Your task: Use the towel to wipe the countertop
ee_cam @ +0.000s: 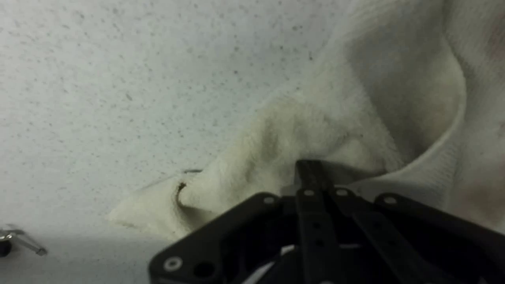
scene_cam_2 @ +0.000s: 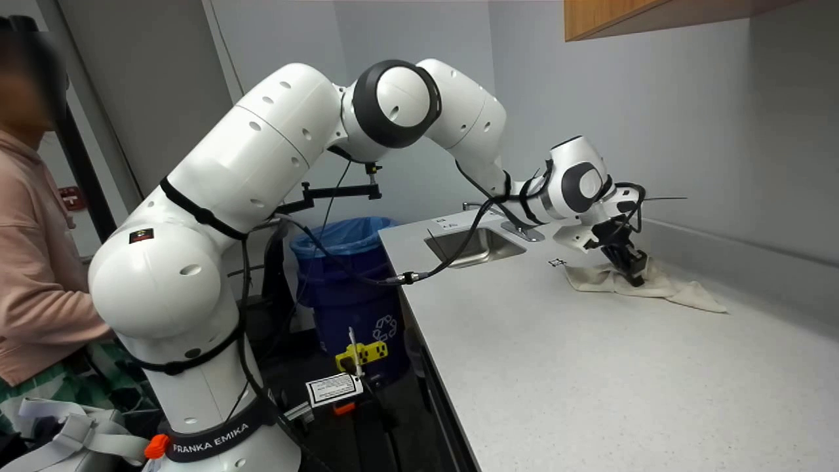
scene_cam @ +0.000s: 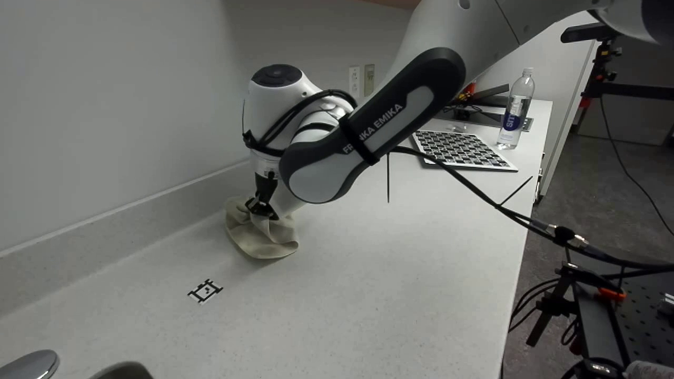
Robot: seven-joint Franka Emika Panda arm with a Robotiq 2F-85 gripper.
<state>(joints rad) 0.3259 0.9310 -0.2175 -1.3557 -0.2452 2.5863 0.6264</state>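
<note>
2 exterior views face opposite ways along the countertop (scene_cam: 400,268), the wrist view close over the towel (ee_cam: 307,130).

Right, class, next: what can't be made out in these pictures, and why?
Countertop beneath the towel: covered by it, in all views.
Towel's pinched part: hidden by the gripper, wrist view.
Towel's full outline: cut off by the right edge, wrist view.
Print on the white tag: too small, in an exterior view.
Person's face: blurred, in an exterior view.
</note>
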